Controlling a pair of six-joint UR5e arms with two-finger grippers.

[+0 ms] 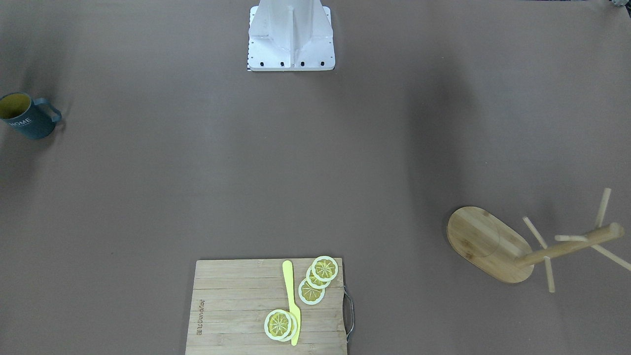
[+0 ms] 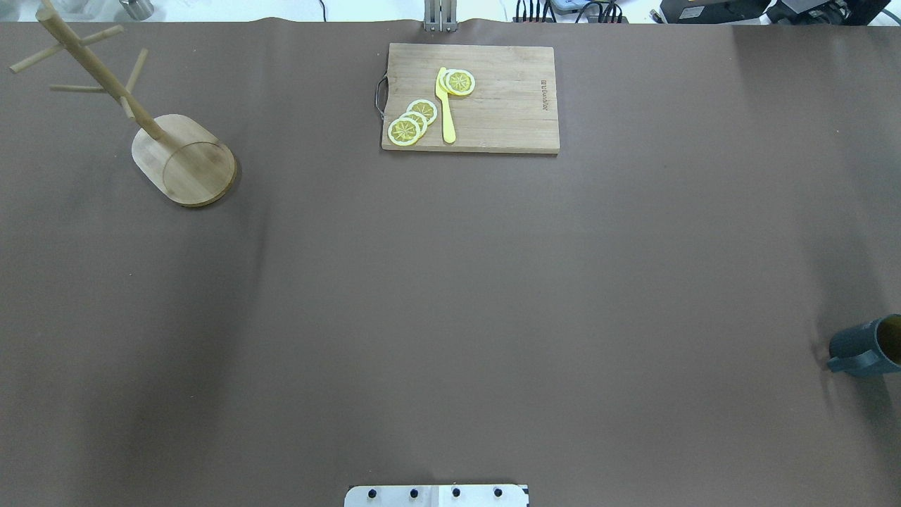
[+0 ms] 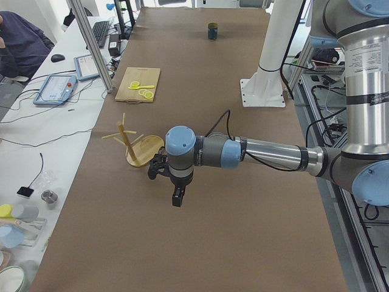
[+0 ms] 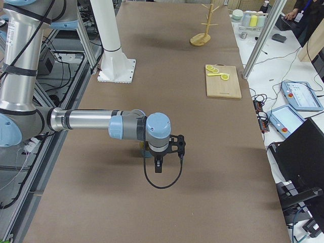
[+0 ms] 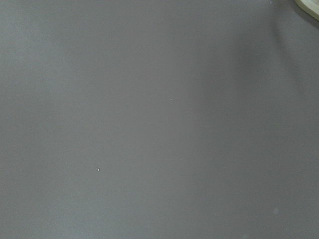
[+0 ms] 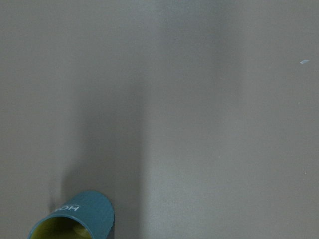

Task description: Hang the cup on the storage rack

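Note:
The dark teal cup with a yellow inside and "HOME" on its side stands upright on my right side, also seen as the cup from overhead and the cup at the bottom of the right wrist view. The bamboo storage rack stands far off on my left side, its pegs bare; overhead it is the rack. My left gripper hangs over bare table near the rack. My right gripper hovers near the cup. I cannot tell whether either is open or shut.
A wooden cutting board with lemon slices and a yellow knife lies at the far middle edge. The robot's white base is on the near side. Operators' desks with equipment flank the far edge.

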